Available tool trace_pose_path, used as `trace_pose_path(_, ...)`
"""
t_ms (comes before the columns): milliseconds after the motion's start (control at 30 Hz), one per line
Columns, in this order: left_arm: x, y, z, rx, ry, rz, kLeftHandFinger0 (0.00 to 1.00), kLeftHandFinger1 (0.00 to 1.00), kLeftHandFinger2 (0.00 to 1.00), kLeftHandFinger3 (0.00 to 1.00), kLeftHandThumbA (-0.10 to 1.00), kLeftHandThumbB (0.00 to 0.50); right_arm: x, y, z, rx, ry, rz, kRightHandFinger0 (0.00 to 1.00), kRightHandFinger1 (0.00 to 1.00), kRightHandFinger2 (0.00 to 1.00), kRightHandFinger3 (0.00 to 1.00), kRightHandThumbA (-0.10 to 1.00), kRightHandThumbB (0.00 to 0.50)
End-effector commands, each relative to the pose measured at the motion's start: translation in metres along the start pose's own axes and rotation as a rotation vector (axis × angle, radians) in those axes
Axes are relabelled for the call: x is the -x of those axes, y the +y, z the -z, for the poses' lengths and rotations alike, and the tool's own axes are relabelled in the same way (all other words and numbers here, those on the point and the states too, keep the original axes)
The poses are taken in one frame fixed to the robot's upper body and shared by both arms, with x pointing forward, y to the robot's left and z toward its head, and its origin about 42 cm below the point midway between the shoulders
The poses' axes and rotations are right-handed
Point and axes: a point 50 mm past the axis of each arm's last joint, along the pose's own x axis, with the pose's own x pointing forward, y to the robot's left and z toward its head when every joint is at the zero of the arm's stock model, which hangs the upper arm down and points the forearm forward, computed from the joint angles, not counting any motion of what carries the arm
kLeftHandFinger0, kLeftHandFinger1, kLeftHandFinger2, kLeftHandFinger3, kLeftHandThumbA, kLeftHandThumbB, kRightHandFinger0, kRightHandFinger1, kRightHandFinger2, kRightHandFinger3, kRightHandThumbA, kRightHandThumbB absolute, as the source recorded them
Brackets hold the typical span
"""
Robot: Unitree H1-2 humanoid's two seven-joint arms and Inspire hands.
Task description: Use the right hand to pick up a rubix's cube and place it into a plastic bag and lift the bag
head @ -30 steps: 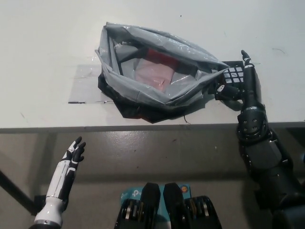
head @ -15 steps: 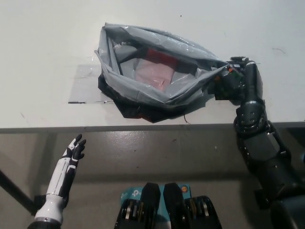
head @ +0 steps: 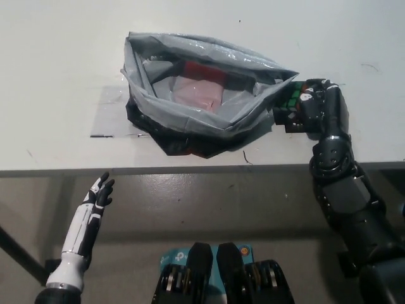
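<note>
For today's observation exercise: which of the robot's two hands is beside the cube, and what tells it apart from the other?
The black right hand, up on the table beside the plastic bag, is half closed beside the rubix's cube. The white left hand hangs open below the table edge.

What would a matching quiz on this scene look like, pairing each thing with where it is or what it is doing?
Things:
1. right hand
2. left hand
3. bag
4. cube

Descriptions:
A. lies open on the white table
B. just outside the bag's right edge
C. half closed beside the cube
D. open, below the table's edge at lower left

Pairs: 1-C, 2-D, 3-A, 4-B
</note>
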Motion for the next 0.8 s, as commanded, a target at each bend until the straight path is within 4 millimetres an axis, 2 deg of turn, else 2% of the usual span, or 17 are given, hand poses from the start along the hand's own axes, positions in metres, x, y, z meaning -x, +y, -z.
trace_pose_path(0,-0.006,0.004,-0.01,0.001,-0.06,-0.004,1.0,1.0,1.0,1.0,1.0,0.122,-0.009,-0.005,-0.025,-0.083,-0.063,0.039,0.0,0.36,0.83,0.79,-0.1,0.243)
trace_pose_path(67,-0.006,0.004,-0.011,0.0,-0.06,-0.004,1.0,1.0,1.0,1.0,1.0,0.123,-0.008,-0.005,-0.026,-0.08,-0.087,0.06,0.0,0.34,0.83,0.81,-0.1,0.243)
trace_pose_path(233,-0.008,0.004,-0.011,-0.004,-0.065,-0.005,1.0,1.0,1.0,1.0,1.0,0.117,-0.007,-0.005,-0.03,-0.085,-0.122,0.083,0.0,0.39,0.86,0.86,-0.1,0.217)
trace_pose_path(400,-0.008,0.003,-0.011,0.002,-0.059,-0.003,1.0,1.0,1.0,1.0,1.0,0.12,-0.006,-0.004,-0.034,-0.093,-0.15,0.092,0.0,0.42,0.84,0.83,-0.1,0.207)
trace_pose_path(500,-0.008,0.003,-0.011,0.003,-0.062,-0.005,1.0,1.0,1.0,1.0,1.0,0.111,-0.005,-0.005,-0.039,-0.1,-0.184,0.116,0.0,0.41,0.81,0.82,-0.1,0.208)
trace_pose_path(633,-0.009,0.004,-0.01,0.001,-0.065,-0.003,1.0,1.0,1.0,1.0,1.0,0.126,-0.004,-0.011,-0.048,-0.179,-0.226,0.16,0.0,0.37,0.76,0.78,-0.1,0.198)
trace_pose_path(767,-0.009,0.004,-0.011,0.007,-0.063,0.002,1.0,1.0,1.0,1.0,1.0,0.124,-0.004,-0.017,-0.053,-0.193,-0.251,0.187,0.0,0.37,0.77,0.79,-0.1,0.189)
